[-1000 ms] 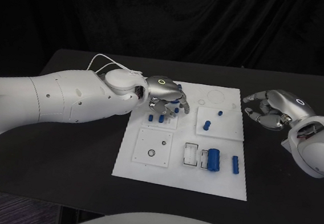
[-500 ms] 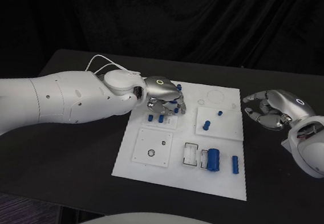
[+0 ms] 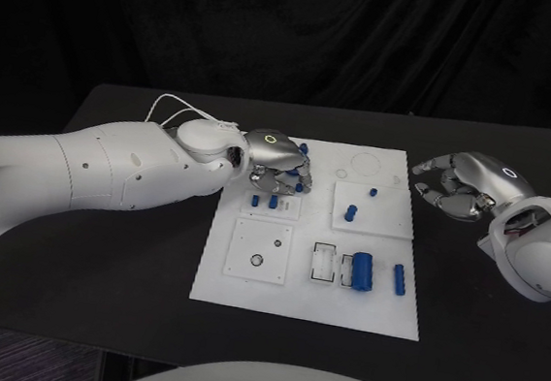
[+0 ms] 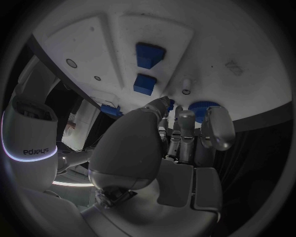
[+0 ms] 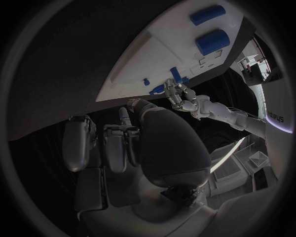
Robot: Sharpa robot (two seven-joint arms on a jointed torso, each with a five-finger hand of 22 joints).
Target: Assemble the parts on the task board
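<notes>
I see the black table [image 3: 96, 250] first, with the white task board [image 3: 308, 299] lying in its middle, its long axis running away from me.

My left arm [image 3: 67, 167] reaches in over the board's far left corner. In the right wrist view the word "sharpa" appears rotated on its casing; the left wrist view shows the same word on the right arm, upside down. My right arm [image 3: 549, 254] sits off the board's right edge, over bare table.

The left hand [image 3: 277, 161] hangs over the far left insert of the board, fingers curled down among the small blue parts there. I cannot tell whether it pinches one of them or only touches them. The right hand [image 3: 458, 188] hovers near the board's far right edge, apart from it, fingers curled loosely inward with nothing in them.

On the near half of the board I count two blue parts lying flat: a large blue cylinder [image 3: 362, 271] and a slimmer blue pin [image 3: 401, 280], side by side, both with their long axes pointing away from me. A clear block [image 3: 325, 262] lies just left of the cylinder.

Farther back, on the right insert, two small blue pegs [image 3: 353, 212] are set one behind the other. By the left hand, I make out at least two more blue pieces [image 3: 264, 201], partly hidden by the fingers.
</notes>
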